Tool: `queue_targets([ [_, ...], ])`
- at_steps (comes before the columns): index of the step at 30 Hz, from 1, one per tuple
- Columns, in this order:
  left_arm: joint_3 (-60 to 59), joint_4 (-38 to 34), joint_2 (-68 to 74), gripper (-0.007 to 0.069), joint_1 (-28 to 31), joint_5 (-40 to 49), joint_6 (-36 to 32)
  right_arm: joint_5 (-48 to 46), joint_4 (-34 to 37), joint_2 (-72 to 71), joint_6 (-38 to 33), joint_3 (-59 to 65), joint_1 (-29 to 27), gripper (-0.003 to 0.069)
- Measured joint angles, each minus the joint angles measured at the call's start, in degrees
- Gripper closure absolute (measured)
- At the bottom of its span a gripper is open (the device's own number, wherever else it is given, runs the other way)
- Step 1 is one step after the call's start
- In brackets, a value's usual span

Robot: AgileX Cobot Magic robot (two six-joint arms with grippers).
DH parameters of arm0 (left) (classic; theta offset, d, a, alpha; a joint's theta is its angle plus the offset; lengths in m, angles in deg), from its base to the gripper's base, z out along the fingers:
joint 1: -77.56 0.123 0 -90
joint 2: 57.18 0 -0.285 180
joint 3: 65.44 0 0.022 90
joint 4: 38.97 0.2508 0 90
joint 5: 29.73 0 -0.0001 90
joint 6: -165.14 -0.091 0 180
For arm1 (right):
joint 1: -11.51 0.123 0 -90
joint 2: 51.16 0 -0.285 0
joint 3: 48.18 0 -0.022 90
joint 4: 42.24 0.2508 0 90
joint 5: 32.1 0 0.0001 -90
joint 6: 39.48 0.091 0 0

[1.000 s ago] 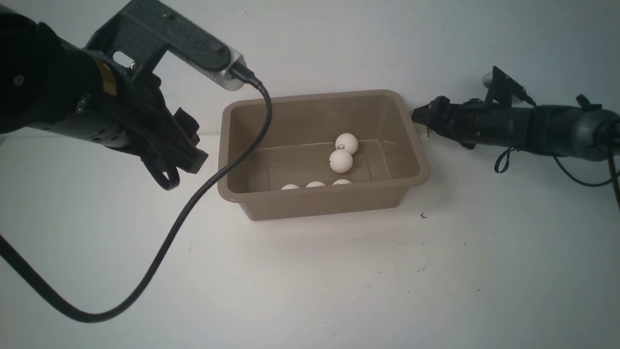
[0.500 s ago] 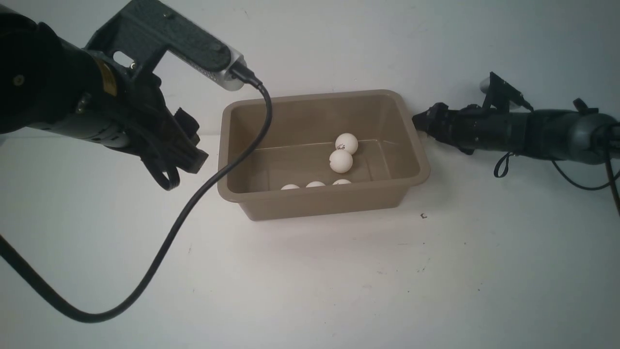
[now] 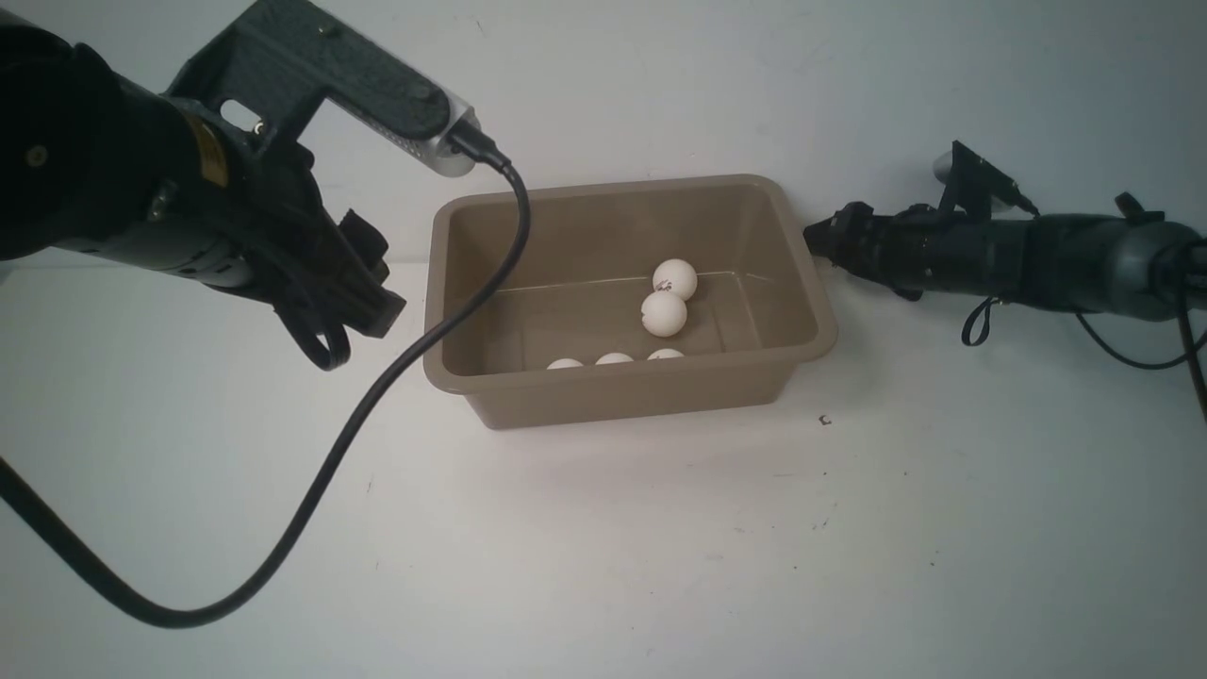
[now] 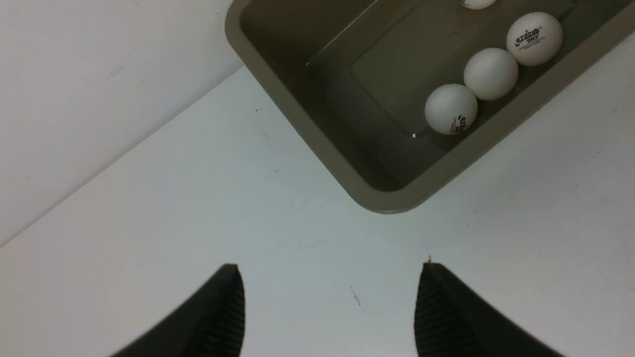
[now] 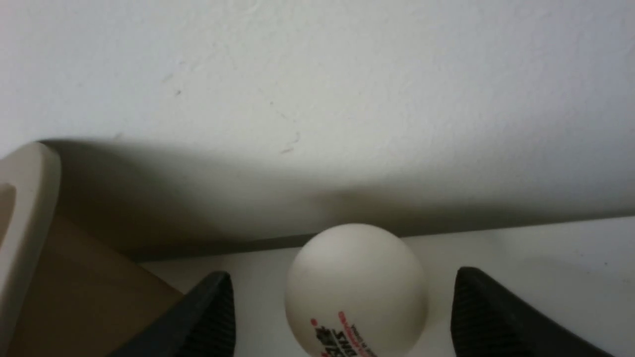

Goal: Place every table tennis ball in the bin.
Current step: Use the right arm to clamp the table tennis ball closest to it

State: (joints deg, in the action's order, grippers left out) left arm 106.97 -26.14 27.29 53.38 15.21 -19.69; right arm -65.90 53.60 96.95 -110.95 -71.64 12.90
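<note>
The taupe bin [image 3: 622, 396] stands mid-table with several white table tennis balls inside: two near the middle [image 3: 664, 313] and a row of three against the front wall [image 3: 614, 358]. The left wrist view shows that row [image 4: 451, 108] in the bin [image 4: 297, 119]. My left gripper [image 3: 377, 283] [image 4: 330, 267] hangs open and empty above the table, left of the bin. My right gripper [image 3: 811, 231] [image 5: 342, 272] lies low at the bin's far right corner. It is open around another ball [image 5: 356, 282] on the table, with gaps on both sides. The front view does not show that ball.
A white wall runs close behind the bin and behind the right gripper. The bin's outer wall [image 5: 74, 297] is just beside one right finger. The left wrist camera's black cable [image 3: 377, 396] loops down across the table in front of the bin's left end.
The right arm has dipped slightly lower beside the bin's far right corner. The left arm and the balls in the bin have not moved.
</note>
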Motion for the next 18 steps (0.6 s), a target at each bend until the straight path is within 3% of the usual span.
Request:
queue_targets([
  [8, 0.0, 0.0, 0.0, 0.0209, 0.0, 0.0, 0.0, 0.2, 0.0, 0.0, -0.2, 0.0, 0.0, 0.0139],
  [18, 0.0, 0.0, 0.0, 0.0209, 0.0, 0.0, 0.0, 0.6, 0.0, 0.0, -0.4, 0.0, 0.0, 0.0267],
])
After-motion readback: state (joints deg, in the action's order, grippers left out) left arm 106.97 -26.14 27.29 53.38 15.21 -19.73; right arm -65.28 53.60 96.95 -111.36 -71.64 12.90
